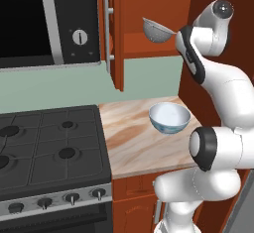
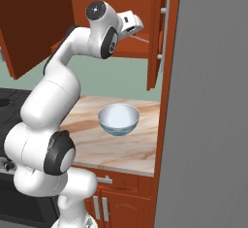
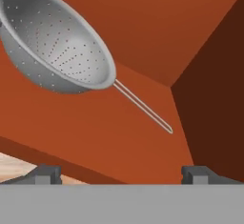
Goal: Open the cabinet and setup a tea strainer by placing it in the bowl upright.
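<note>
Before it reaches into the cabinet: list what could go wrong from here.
1. The gripper is open and short of the tea strainer; the thin handle points toward it, so a closing grasp may slip off or tip the basket.
2. The open cabinet door hangs beside the reach path; the arm could knock it.
3. The bowl sits loose on the counter; a dropped strainer may land tilted, not upright.

The tea strainer (image 3: 62,46) runs off the hand view's top-left corner, and its handle end is covered by the arm in the left base view. There the microwave (image 1: 49,21) is cut by the frame's top and left edges.
</note>
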Controlling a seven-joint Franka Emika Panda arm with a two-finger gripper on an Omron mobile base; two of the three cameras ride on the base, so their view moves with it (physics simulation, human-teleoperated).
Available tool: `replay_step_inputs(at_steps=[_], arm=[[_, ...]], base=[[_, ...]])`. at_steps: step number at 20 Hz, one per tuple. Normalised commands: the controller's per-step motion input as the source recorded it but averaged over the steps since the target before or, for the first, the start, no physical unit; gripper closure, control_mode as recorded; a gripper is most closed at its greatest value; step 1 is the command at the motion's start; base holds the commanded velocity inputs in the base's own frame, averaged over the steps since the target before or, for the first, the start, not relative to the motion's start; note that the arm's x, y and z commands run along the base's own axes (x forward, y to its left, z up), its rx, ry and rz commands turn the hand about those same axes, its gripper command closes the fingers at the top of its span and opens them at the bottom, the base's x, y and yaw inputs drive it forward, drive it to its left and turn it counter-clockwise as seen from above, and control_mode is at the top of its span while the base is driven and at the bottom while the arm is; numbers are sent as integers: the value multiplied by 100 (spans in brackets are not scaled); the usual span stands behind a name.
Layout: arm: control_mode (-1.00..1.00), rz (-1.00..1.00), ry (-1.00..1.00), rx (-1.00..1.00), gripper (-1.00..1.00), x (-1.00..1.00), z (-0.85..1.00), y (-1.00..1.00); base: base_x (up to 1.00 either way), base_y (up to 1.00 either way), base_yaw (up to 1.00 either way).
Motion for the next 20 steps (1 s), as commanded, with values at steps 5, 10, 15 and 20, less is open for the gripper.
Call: replay_step_inputs(at_steps=[5, 10, 15, 20], arm=[[-100, 1, 3, -10, -100, 0, -23, 2], [-100, 1, 4, -9, -100, 0, -17, 6], [-100, 1, 0, -4, -100, 11, -1, 0], [-100, 3, 0, -3, -100, 20, 2, 0]], base=[[0, 0, 0], [0, 0, 0], [0, 0, 0], [0, 0, 0]])
